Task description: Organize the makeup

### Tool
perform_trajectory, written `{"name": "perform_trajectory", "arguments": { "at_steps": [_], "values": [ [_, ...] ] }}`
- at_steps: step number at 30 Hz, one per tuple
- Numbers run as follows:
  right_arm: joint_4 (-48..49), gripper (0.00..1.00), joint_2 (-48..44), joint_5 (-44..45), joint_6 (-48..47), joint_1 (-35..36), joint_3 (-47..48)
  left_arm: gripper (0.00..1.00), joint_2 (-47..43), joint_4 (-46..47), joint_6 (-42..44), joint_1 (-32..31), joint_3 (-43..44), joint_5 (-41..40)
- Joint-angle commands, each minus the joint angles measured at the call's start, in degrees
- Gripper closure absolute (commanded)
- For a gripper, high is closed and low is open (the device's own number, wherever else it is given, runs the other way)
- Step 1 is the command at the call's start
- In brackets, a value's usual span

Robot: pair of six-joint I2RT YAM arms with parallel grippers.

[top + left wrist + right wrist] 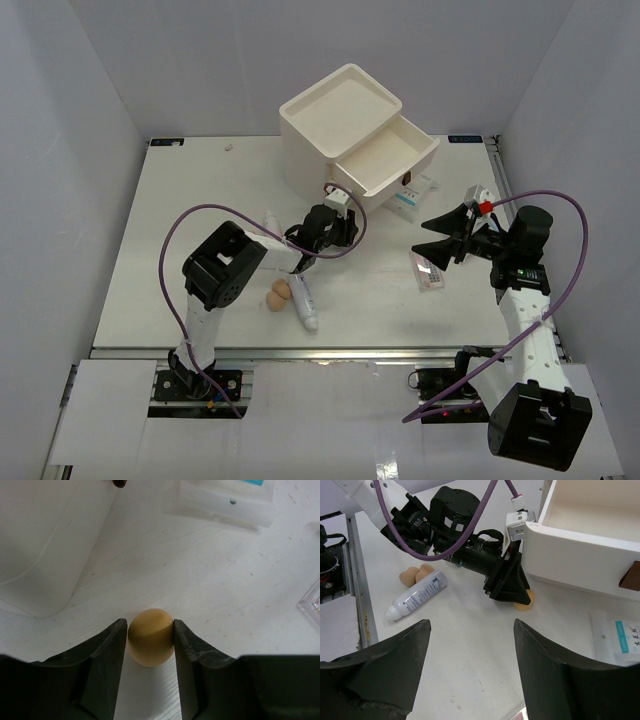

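My L claw pinches one sponge sitting on the table: tan, matte, smooth, egg-shaped. R claw gapes wide, w/ nothing in it.

Lab — white-walled robot table

One sponge: sitting half hidden behind the left end effector. One drawer handle, one blue-print sachet: both running off the right wrist view's edge.

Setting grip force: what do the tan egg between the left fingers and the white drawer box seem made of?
The tan egg: likely soft foam sponge, matte, no glare. The drawer box: probably rigid plastic, smooth white, faint sheen on rounded moulded corners.
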Motion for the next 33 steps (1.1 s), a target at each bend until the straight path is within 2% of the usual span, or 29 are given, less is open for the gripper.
{"name": "perform_trajectory", "arguments": {
  "at_steps": [1,6,12,19,25,29,33],
  "values": [
    [2.7,0.26,0.0,-1.1,0.8,-0.4,0.0,0.57,-1.5,-0.8,-1.0,-0.1,-0.3,-0.7],
    [2.6,0.26,0.0,-1.1,0.8,-0.5,-0.1,0.85,-5.0,-0.4,-1.4,-0.1,-3.8,-2.1],
    [2.6,0.26,-0.2,-1.1,0.9,-0.7,-0.1,0.96,-15.6,-0.9,-1.2,-0.1,-10.7,-2.6],
    [2.6,0.26,-0.3,-1.0,1.1,-0.8,-0.1,0.99,-32.6,-4.6,-4.5,-0.1,-16.3,0.0],
    [2.5,0.26,-0.1,-0.6,1.2,-0.8,-0.1,0.98,-43.9,-7.4,-4.2,-0.1,-14.3,1.3],
    [2.6,0.26,-0.1,-0.4,1.2,-0.8,-0.1,0.97,-42.0,-9.4,-2.7,-0.1,-6.4,3.0],
    [2.5,0.26,0.0,-0.2,1.1,-0.8,-0.3,0.96,-32.4,-12.6,-0.6,-0.1,5.3,3.8]
  ]
}}
